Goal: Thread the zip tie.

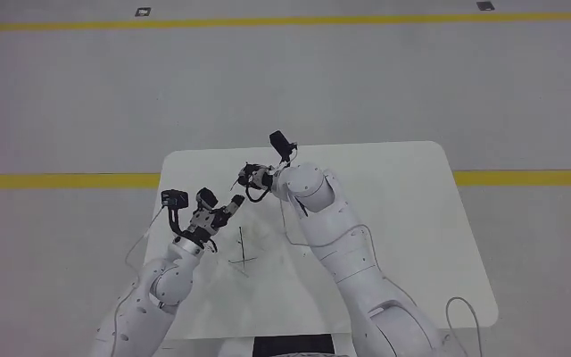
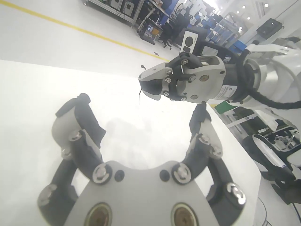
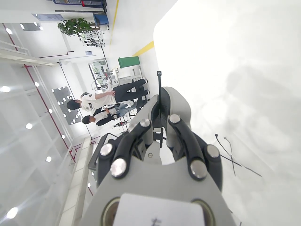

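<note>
White table [image 1: 401, 196] on grey floor [image 1: 268, 80], yellow line [image 1: 71, 180]; right gripper [image 3: 161, 97] pinches zip tie [image 3: 159, 81]; left gripper [image 2: 141, 105] spread wide.

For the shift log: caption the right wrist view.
Right gripper shut on a black zip tie over the white table, spare zip ties lying crossed.

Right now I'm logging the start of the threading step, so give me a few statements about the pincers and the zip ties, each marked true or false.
1. The right pincer is shut on a zip tie. True.
2. The left pincer grips one as well. False: it is open and holds nothing.
3. Spare zip ties lie on the table. True.
4. The zip tie in the right pincer is already closed into a loop. False: it is not looped, and its head sticks out free past the fingertips.
</note>
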### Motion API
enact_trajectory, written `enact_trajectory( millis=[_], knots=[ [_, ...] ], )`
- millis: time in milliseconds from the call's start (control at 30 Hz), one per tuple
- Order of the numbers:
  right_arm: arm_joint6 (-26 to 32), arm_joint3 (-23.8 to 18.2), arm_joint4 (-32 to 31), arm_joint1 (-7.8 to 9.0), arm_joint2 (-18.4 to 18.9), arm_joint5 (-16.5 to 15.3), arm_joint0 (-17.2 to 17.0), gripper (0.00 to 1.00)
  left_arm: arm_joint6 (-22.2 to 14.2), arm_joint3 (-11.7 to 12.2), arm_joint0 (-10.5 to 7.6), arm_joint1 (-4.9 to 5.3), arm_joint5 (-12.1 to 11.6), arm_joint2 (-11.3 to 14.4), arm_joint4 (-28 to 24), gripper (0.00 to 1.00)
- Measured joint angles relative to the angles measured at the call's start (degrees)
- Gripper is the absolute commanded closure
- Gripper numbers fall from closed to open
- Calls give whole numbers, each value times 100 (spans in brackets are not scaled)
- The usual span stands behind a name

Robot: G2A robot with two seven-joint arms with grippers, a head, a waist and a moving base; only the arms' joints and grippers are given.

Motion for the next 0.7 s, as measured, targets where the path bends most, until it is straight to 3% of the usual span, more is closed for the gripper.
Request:
enact_trajectory(
  millis=[67,133,233,267,433,700],
  knots=[
    [-120,-17,53,2,0,-2,-53,100,1,45,-38,-8,24,-1,-39,2],
    [-287,-26,164,3,2,0,-84,100,49,93,-61,-16,80,3,-5,58],
    [-414,-9,265,11,14,0,-68,100,126,144,-69,-25,139,11,45,83],
    [-440,-6,285,13,15,0,-62,100,142,161,-69,-27,148,10,59,86],
    [-522,-6,385,26,-11,0,-51,100,162,240,-83,-40,197,13,69,79],
    [-549,7,455,45,-145,0,-38,100,220,259,-103,-53,254,67,348,81]
  ],
)
